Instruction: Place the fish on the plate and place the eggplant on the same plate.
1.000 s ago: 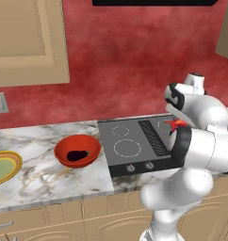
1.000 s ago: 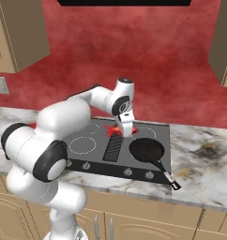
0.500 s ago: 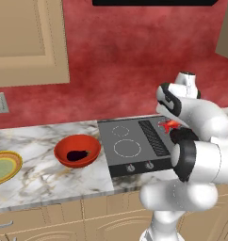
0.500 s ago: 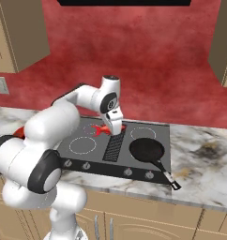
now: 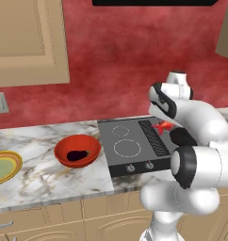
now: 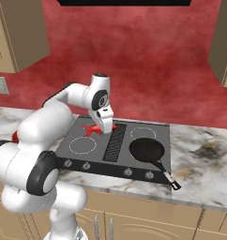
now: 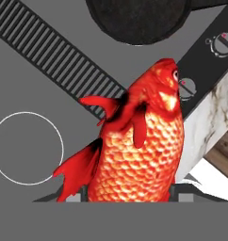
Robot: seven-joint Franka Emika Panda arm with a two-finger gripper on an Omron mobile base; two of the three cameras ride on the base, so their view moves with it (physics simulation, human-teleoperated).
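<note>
A marble counter under a red wall carries a black cooktop. Above it the gripper is clamped on the fish, whose long axis in the hand view points its head toward 1 o'clock.

Red wall, tan cabinets, marble counter, dark cooktop.

White arm bent over, jaws apparently clamped, wrist angled downward
</note>
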